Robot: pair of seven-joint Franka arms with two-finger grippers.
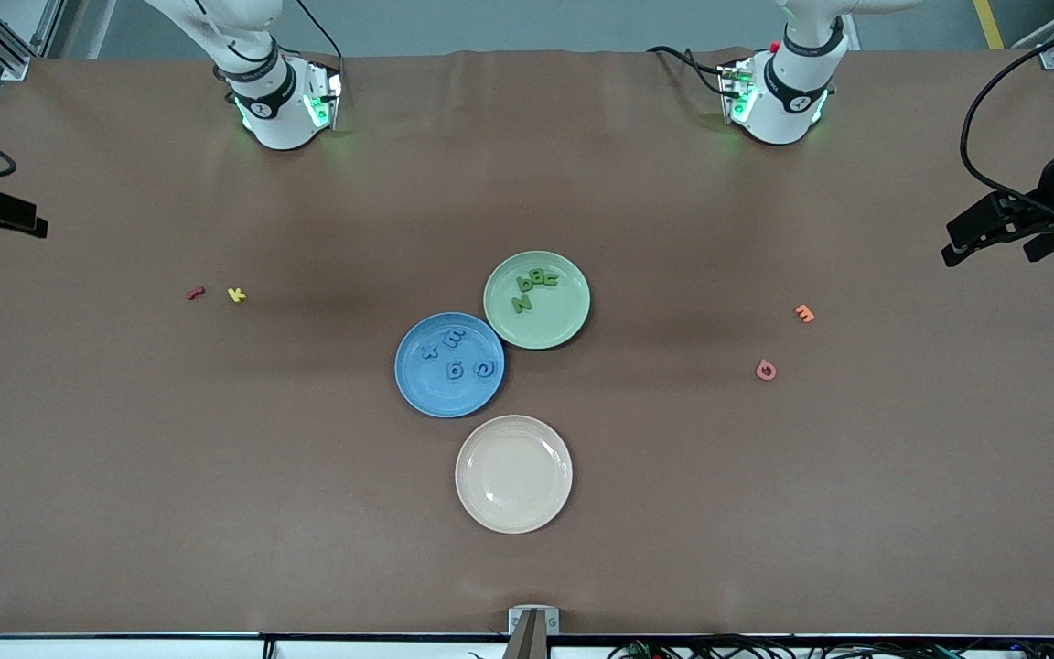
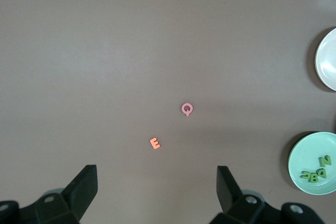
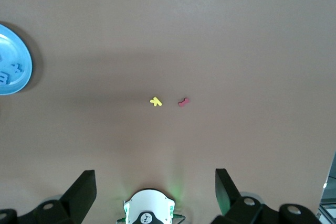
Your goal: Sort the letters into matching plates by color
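Right gripper [image 3: 155, 195]: we see it spread wide, empty, well apart from both plates.
Blue plate [image 1: 450, 365]: holds four blue letters [image 1: 457, 355].
Green plate [image 1: 537, 300]: holds green letters [image 1: 534, 287].
Left gripper [image 2: 157, 195]: wide, empty, high over the table's end.

Brown table [image 1: 124, 458]: three plates [image 1: 513, 473], four stray letters [image 1: 766, 370], one maybe red

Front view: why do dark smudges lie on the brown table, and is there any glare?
Front view: soft, blurred shadows on the table near the green plate, a faint sheen on the cream plate. Right wrist view: a dim shadow band over the yellow letter; green light glows by the base.
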